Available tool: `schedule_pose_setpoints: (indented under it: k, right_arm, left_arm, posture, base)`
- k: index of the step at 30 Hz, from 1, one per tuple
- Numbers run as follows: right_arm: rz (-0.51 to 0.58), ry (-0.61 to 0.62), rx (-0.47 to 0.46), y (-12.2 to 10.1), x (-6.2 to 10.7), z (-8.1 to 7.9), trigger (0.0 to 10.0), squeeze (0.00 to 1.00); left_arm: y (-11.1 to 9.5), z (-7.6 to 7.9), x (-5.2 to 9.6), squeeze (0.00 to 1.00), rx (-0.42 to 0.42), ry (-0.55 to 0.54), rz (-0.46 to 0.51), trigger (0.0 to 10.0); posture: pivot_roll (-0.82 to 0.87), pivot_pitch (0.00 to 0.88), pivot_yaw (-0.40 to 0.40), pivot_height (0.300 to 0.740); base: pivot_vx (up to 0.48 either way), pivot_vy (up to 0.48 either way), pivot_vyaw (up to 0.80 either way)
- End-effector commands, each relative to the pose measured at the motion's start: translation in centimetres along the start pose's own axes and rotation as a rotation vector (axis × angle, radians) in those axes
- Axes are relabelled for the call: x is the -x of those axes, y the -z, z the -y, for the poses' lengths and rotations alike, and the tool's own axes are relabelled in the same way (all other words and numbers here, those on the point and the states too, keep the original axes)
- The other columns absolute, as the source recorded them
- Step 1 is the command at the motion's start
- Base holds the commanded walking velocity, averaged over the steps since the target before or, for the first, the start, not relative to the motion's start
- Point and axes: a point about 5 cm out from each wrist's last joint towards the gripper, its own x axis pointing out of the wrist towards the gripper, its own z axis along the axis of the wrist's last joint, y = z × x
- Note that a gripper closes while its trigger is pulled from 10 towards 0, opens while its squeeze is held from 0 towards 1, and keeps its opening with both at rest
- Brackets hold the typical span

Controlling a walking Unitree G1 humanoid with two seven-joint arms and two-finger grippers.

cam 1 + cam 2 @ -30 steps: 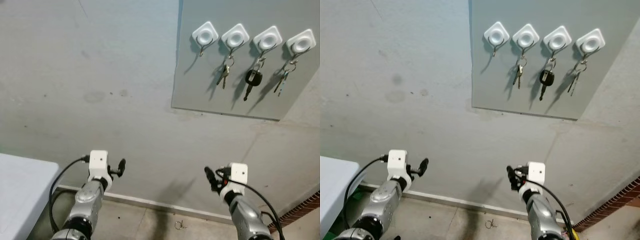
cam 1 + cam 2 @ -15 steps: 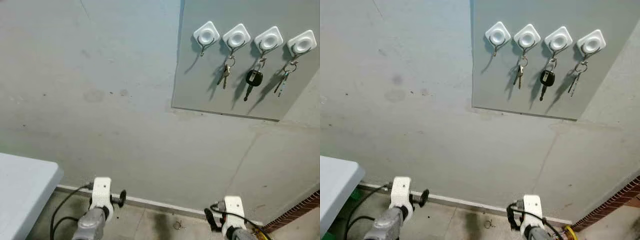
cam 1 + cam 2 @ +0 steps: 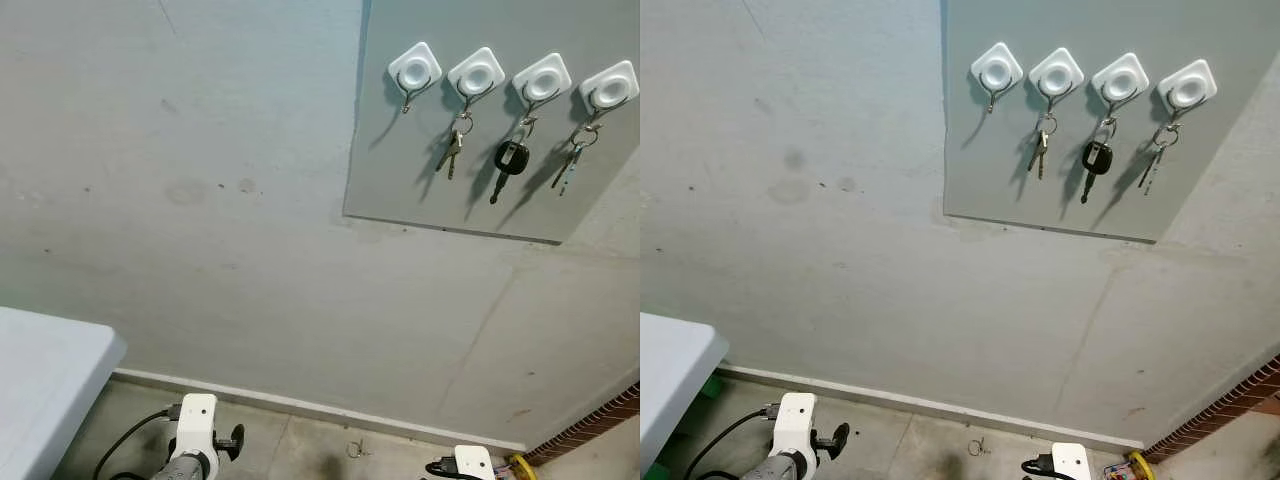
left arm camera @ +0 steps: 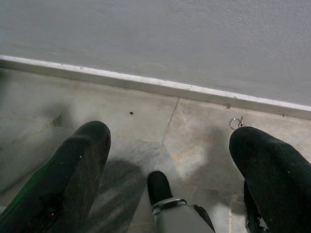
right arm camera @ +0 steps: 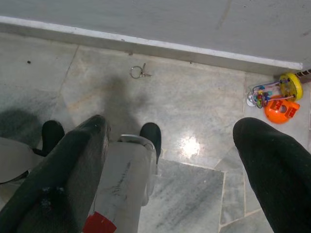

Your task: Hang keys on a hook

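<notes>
Pick-up step, not yet begun. Keys [image 5: 138, 72] lay on the floor near the wall's base, below the board [image 3: 400, 170] whose first hook [image 3: 413, 70] stood empty. Both end effectors, left [image 4: 167, 160] and right [image 5: 170, 160], spread wide, empty. Next, judged: lowering onto keys.

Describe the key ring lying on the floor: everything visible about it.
The key ring is a small thin metal loop with a short bit of metal attached beside it; too small to tell whether that is a key. It lies flat on the pale marble floor, close to the white baseboard below the wall. Nothing touches it; both grippers are well away.
</notes>
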Motion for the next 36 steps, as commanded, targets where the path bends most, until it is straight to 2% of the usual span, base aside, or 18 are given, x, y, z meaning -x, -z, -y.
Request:
schedule_pose_setpoints:
  k: [1, 3, 4, 8, 22, 36]
  right_arm:
    - [-0.006, -0.004, 0.004, -0.06, -0.08, -0.26, 10.0, 1.00]
    - [-0.008, -0.005, 0.000, -0.06, -0.09, -0.29, 10.0, 1.00]
    - [-0.010, -0.016, 0.000, -0.11, -0.13, -0.44, 10.0, 0.00]
    - [-0.012, -0.019, 0.024, -0.28, -0.21, -0.59, 10.0, 0.00]
    - [-0.044, 0.001, 0.021, 0.07, -0.18, -0.43, 10.0, 0.00]
    - [-0.068, 0.006, 0.016, 0.64, -0.07, -0.59, 10.0, 0.00]
  left_arm:
    - [0.05, -0.36, 0.06, 0.00, -0.004, -0.014, -0.004, 10.0]
    - [0.03, -0.35, 0.05, 0.00, -0.004, -0.014, -0.003, 10.0]
    - [-0.03, -0.27, 0.02, 0.00, -0.004, -0.014, -0.001, 10.0]
    - [-0.16, -0.09, -0.05, 0.00, -0.002, -0.011, 0.003, 10.0]
    - [-0.01, 0.10, -0.03, 0.00, -0.004, -0.009, 0.000, 10.0]
    - [0.01, 0.02, -0.01, 0.00, 0.014, -0.017, 0.001, 10.0]
  posture:
    - [-0.06, 0.000, 0.015, 0.740]
    - [-0.06, 0.000, 0.015, 0.740]
    - [-0.05, 0.000, 0.015, 0.740]
    - [-0.05, 0.000, 0.013, 0.740]
    - [-0.05, 0.000, 0.007, 0.740]
    - [-0.05, 0.000, 0.009, 0.740]
  base:
    - [0.000, 0.000, 0.00]
    - [0.000, 0.000, 0.00]
    - [0.000, 0.000, 0.00]
    - [0.000, 0.000, 0.00]
    - [0.000, 0.000, 0.00]
    - [0.000, 0.000, -0.60]
